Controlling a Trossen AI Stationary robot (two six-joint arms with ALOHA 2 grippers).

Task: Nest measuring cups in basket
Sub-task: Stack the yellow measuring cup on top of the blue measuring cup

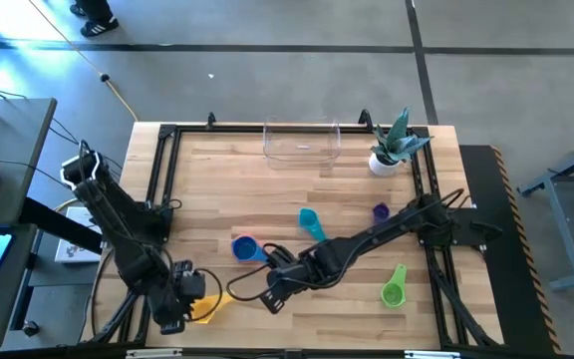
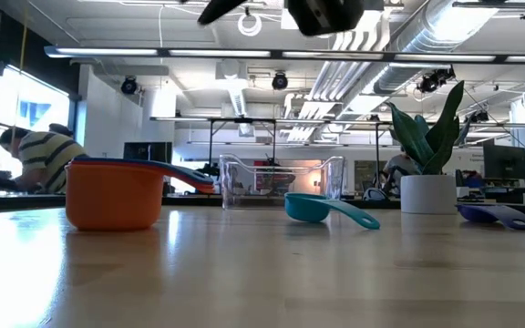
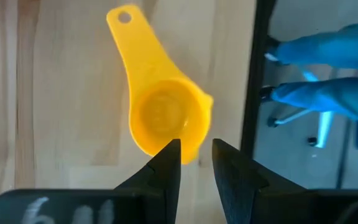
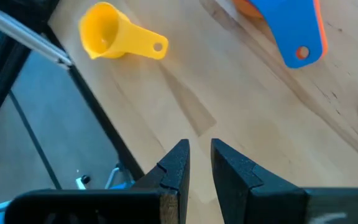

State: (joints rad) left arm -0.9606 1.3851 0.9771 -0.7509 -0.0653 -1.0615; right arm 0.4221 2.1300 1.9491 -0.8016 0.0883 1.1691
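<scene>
A yellow measuring cup lies on the wood near the table's near left corner. My left gripper hovers right over its bowl rim, open, with nothing between the fingers. My right gripper hangs over bare wood near the table's middle front, its fingers a narrow gap apart and empty. A blue cup sits nested in an orange cup. Teal, purple and green cups lie loose on the table. The clear basket stands at the far edge.
A white plant pot stands right of the basket. A black frame rail runs along the table's edge just beside the yellow cup. Bare wood lies between the cups and the basket. A person sits in the room behind.
</scene>
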